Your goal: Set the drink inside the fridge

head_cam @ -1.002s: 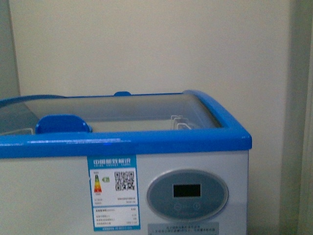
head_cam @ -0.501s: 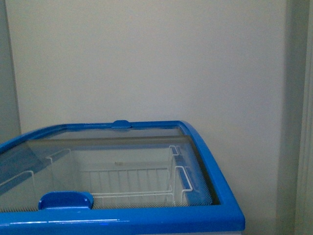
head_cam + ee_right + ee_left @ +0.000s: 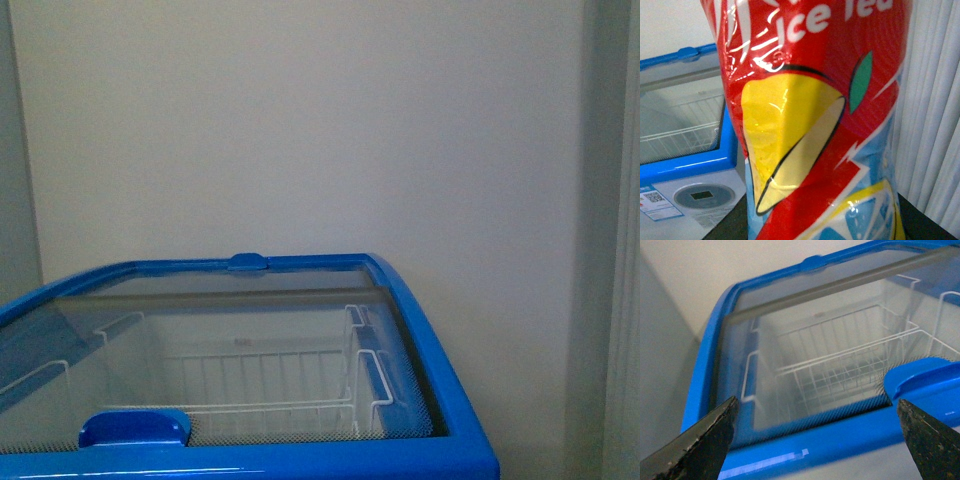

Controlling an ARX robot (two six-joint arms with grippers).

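Note:
The fridge (image 3: 455, 420) is a white chest freezer with a blue rim and a glass lid; white wire baskets (image 3: 270, 385) show through the glass. A blue lid handle (image 3: 135, 428) sits at the near edge. Neither arm shows in the front view. In the left wrist view my left gripper (image 3: 815, 442) is open and empty, its dark fingers (image 3: 705, 445) spread just before the fridge's near blue rim (image 3: 840, 432). In the right wrist view the drink (image 3: 815, 125), with a red label reading "Ice Tea", fills the frame; my right gripper is shut on it, its dark fingertips showing at the bottom on both sides.
A plain cream wall (image 3: 300, 130) stands behind the fridge. The right wrist view shows the fridge's front with a grey control panel (image 3: 702, 196) and a label, and white vertical slats (image 3: 935, 125) at the side.
The front view has risen: the fridge's front panel and label dropped out of sight, and the glass lid and wire baskets inside came into view from above.

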